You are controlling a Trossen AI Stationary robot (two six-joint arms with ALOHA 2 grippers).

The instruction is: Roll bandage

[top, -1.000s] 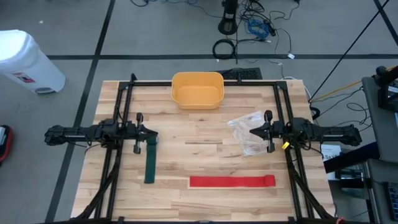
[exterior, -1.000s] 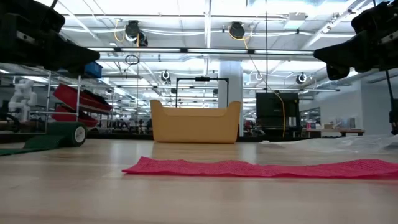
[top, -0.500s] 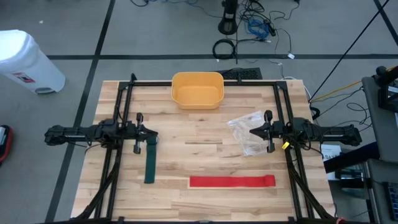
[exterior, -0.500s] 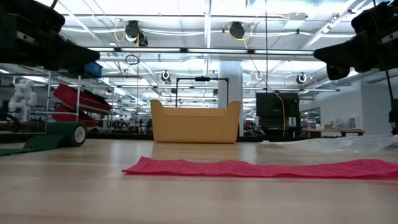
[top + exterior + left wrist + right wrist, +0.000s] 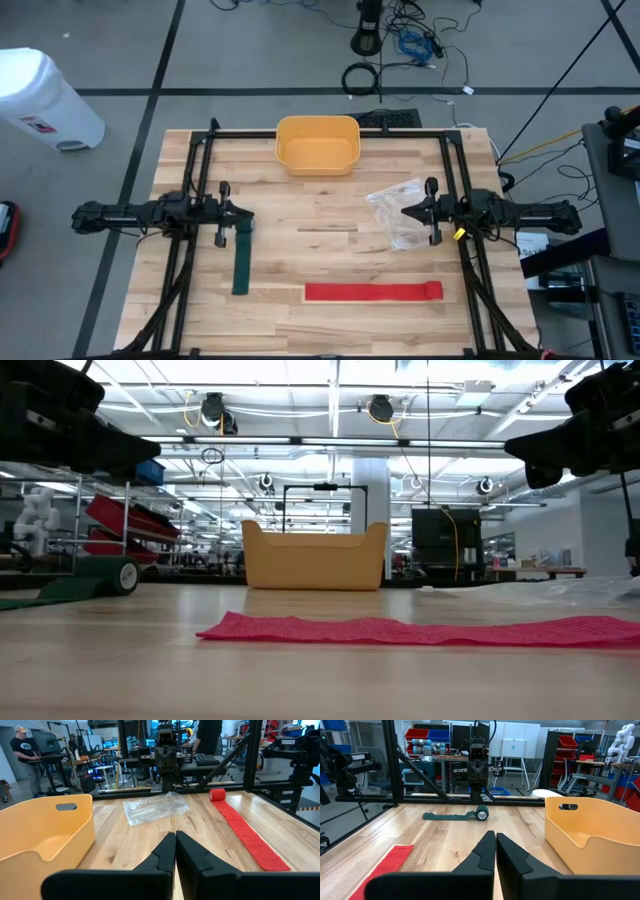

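Note:
A red bandage (image 5: 372,291) lies flat along the table's near side, with a small rolled end (image 5: 217,795) toward the right. A dark green bandage (image 5: 241,262) lies flat at the left; its rolled end (image 5: 482,813) sits below my left gripper. My left gripper (image 5: 246,213) hovers shut above the table's left side, pointing level toward the middle. My right gripper (image 5: 405,211) hovers shut at the right, facing it. In the wrist views both pairs of fingers (image 5: 175,835) (image 5: 495,835) are closed with nothing between them.
A yellow bin (image 5: 317,144) stands at the table's far middle. A crumpled clear plastic bag (image 5: 397,212) lies under my right gripper. A black frame (image 5: 330,133) runs around the table. A white bin (image 5: 45,95) stands on the floor beyond the far left corner.

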